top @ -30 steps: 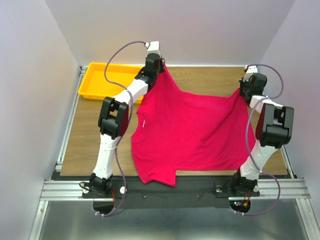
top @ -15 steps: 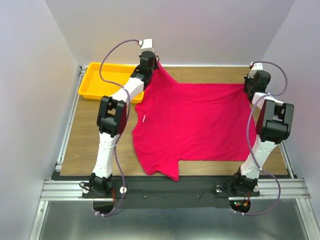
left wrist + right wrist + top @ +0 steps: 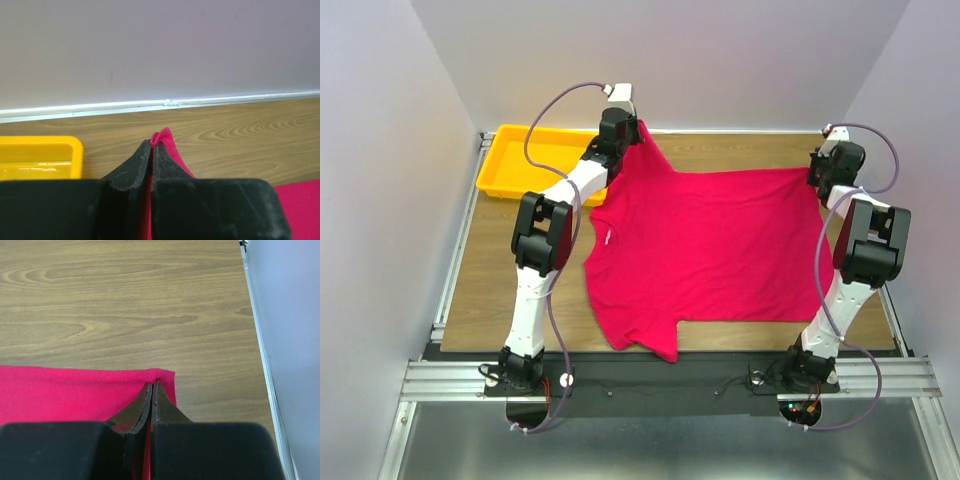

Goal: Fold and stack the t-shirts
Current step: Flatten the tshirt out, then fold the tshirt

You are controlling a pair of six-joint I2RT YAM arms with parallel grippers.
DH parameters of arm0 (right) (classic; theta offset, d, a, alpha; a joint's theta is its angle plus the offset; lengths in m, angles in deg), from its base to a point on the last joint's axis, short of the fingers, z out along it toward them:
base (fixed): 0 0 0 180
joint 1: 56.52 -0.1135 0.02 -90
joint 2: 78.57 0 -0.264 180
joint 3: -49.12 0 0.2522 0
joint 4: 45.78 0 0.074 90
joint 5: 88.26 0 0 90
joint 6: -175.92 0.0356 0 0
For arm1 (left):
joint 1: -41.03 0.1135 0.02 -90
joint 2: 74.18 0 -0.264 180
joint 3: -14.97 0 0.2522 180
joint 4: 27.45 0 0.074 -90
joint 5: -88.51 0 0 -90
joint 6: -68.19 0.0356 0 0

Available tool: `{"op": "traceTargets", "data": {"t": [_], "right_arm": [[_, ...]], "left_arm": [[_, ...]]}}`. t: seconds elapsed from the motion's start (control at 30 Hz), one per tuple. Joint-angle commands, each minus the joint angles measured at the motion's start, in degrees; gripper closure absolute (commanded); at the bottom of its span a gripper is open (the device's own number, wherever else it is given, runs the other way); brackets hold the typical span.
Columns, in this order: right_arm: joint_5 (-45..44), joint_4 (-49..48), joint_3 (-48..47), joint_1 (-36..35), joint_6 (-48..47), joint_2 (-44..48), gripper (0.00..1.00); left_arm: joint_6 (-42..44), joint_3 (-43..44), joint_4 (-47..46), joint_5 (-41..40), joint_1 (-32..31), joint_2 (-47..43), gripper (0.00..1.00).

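One crimson-pink t-shirt point(image 3: 705, 250) lies spread over the wooden table, its near sleeve hanging over the front edge and a small white neck label on its left side. My left gripper point(image 3: 638, 128) is shut on the shirt's far left corner, which is lifted into a peak; in the left wrist view cloth point(image 3: 167, 142) pokes out past the tips of the gripper point(image 3: 153, 145). My right gripper point(image 3: 817, 176) is shut on the far right corner, low over the table. The right wrist view shows the hem point(image 3: 75, 382) pinched at the tips of this gripper point(image 3: 152, 385).
A yellow plastic tray point(image 3: 525, 165) sits at the far left corner of the table, just left of my left arm. The back wall point(image 3: 160, 45) rises close behind both grippers. A metal rail point(image 3: 260, 355) borders the table's right edge.
The shirt's far edge has shifted toward the back wall, pulling it flatter and drawing the near edge back up the table. Almost nothing has moved in the last half second.
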Motion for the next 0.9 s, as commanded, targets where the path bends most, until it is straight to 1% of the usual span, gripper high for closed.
{"op": "traceTargets", "data": {"t": [0.0,0.17,0.37,0.4,0.57,0.87], "right_arm": [[3.07,-4.42,-2.13,0.93,2.18,2.83,0.99],[3.16,-4.94,-0.90,2.07,3.32,4.06,0.99],[5.26,-5.21,2.00,4.01,3.59,6.17,1.00],[5.88,-5.38,2.44,4.27,3.50,6.52,0.99],[7.99,-5.73,5.51,4.97,3.06,8.36,0.99],[10.36,-5.91,7.27,6.47,2.79,9.25,0.99]], "left_arm": [[0.96,-3.55,-6.41,2.47,0.28,-8.89,1.00],[1.58,-8.30,-8.25,3.43,0.55,-12.06,1.00],[2.11,-12.88,-9.75,4.66,1.34,-15.22,1.00],[2.19,-13.93,-10.18,6.49,1.25,-15.83,1.00],[3.42,-16.65,-11.15,10.02,1.43,-17.94,1.00],[7.11,-23.25,-16.07,13.71,1.60,-21.99,1.00]]}}
